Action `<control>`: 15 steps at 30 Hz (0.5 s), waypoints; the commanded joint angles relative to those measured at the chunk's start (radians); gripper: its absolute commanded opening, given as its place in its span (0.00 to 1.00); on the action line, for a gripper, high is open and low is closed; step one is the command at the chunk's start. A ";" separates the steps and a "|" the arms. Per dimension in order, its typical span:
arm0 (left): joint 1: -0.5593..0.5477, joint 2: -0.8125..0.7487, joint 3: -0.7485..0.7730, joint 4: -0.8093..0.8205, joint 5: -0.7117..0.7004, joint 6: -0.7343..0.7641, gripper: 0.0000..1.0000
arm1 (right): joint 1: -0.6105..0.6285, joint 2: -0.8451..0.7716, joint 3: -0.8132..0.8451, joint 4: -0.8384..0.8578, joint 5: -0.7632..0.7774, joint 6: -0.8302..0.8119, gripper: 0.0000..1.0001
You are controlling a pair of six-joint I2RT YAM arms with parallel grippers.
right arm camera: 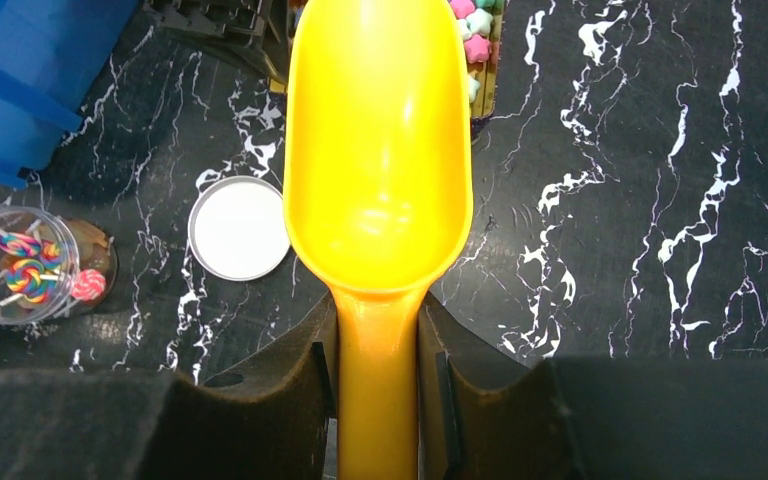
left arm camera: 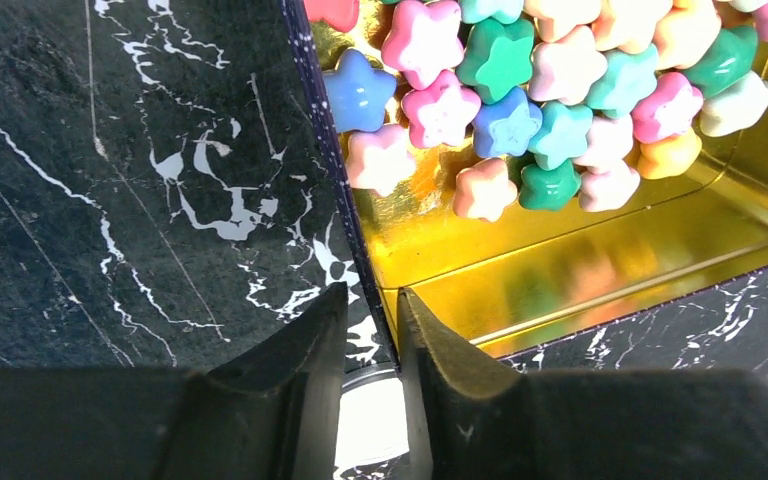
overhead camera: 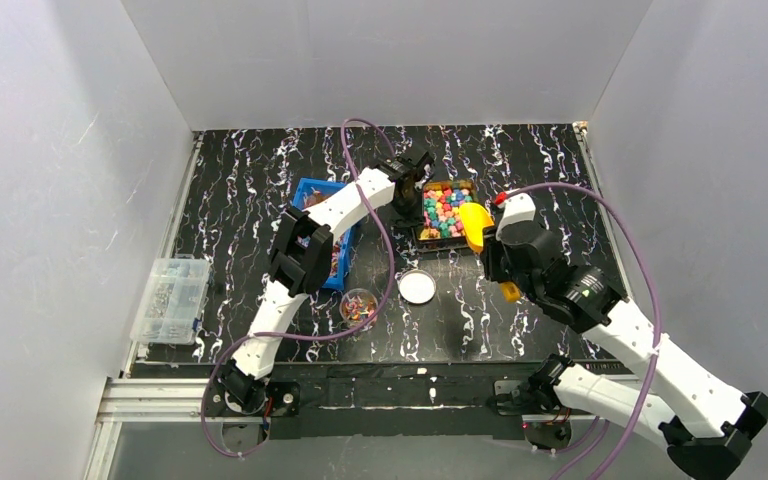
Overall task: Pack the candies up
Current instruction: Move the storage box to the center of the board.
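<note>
The chunky candies (left arm camera: pixel 505 95) are star-shaped, pink, blue, green, yellow and orange, heaped in a gold-lined tin (left arm camera: pixel 580 265). In the top view the tin (overhead camera: pixel 447 184) sits mid-table with the candies (overhead camera: pixel 444 210) in it. My left gripper (left arm camera: pixel 372 292) straddles the tin's near-left wall, one finger inside and one outside, closing on it; the top view shows it at the tin's left side (overhead camera: pixel 407 203). My right gripper (right arm camera: pixel 377 312) is shut on the handle of an empty yellow scoop (right arm camera: pixel 378 150), whose tip is at the tin's edge. The top view also shows the scoop (overhead camera: pixel 476 225). The flat wrapped candies are partly hidden.
A blue bin (overhead camera: pixel 312 190) lies left of the tin, partly under the left arm. A small clear jar with lollipops (overhead camera: pixel 359 306) and a white round lid (overhead camera: pixel 417 287) sit in front. A clear organiser box (overhead camera: pixel 170 298) rests at the table's left edge.
</note>
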 commanded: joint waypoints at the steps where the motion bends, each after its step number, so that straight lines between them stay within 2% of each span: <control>1: 0.003 -0.065 -0.042 -0.048 -0.072 0.038 0.21 | -0.005 0.032 0.018 0.009 -0.042 -0.055 0.01; 8: 0.004 -0.124 -0.122 -0.049 -0.103 0.076 0.09 | -0.005 0.081 0.057 -0.016 -0.106 -0.149 0.01; 15: 0.003 -0.230 -0.295 -0.032 -0.103 0.093 0.03 | -0.004 0.138 0.102 -0.030 -0.153 -0.247 0.01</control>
